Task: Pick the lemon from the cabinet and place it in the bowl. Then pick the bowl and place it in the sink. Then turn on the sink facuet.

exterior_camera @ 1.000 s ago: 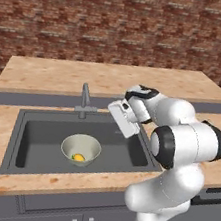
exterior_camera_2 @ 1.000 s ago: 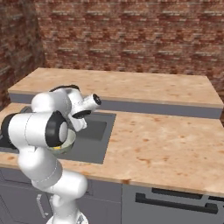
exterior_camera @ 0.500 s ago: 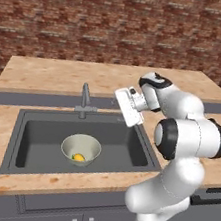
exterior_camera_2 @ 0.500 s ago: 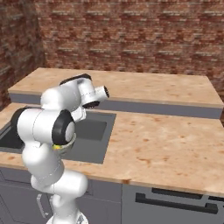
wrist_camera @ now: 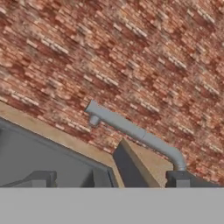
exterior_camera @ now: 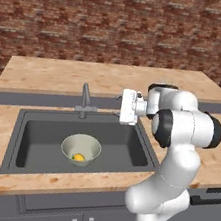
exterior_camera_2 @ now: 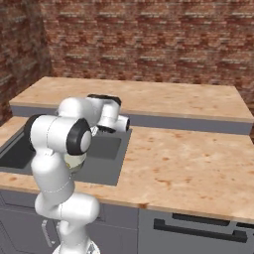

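The white arm is rising from its base, folding at the elbow and reaching out level to its left. The gripper [exterior_camera: 119, 105] is pointing sideways with its jaws standing wide apart, holding nothing. Its dark fingertips [wrist_camera: 178, 178] are showing in the hand view.

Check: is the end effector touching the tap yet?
Apart. Left base view shows the open end effector to the right of the tap, with bare counter edge visible between them.
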Available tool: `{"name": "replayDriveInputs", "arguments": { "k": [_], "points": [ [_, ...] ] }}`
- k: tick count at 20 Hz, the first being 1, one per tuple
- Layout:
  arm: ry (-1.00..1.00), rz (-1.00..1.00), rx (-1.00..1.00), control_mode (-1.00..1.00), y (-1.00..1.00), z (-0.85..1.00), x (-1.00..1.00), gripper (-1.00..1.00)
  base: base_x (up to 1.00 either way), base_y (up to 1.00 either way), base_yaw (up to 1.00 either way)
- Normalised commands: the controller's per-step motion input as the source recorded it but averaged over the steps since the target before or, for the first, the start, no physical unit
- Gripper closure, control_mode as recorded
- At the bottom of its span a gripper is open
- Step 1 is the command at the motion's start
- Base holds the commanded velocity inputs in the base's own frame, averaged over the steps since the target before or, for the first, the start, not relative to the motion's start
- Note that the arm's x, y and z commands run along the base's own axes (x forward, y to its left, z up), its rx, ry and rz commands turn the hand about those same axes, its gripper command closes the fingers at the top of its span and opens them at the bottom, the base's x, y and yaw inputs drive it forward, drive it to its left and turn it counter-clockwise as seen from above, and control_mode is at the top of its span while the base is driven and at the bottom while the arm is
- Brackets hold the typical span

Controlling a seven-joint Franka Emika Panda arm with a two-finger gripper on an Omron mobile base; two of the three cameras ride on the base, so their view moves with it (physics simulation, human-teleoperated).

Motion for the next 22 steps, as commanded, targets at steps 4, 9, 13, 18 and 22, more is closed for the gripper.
{"name": "replayDriveInputs", "arguments": {
  "k": [4, 9, 13, 18, 22],
  "points": [
    [0.31, -0.3, 0.06, -1.0, 0.41, -0.19, 0.78, -1.0, 0.0, 0.0, 0.0],
    [0.28, -0.23, 0.03, -1.0, 0.26, 0.0, 0.43, -1.0, 0.0, 0.0, 0.0],
    [0.2, -0.14, 0.04, -1.0, -0.08, -0.18, 0.4, -1.0, 0.0, 0.0, 0.0],
    [0.1, -0.09, 0.0, -1.0, 0.0, -0.48, 0.44, -1.0, 0.0, 0.0, 0.0],
    [0.01, -0.08, 0.0, -1.0, 0.0, -0.4, 0.36, -1.0, 0.0, 0.0, 0.0]
  ]
}}
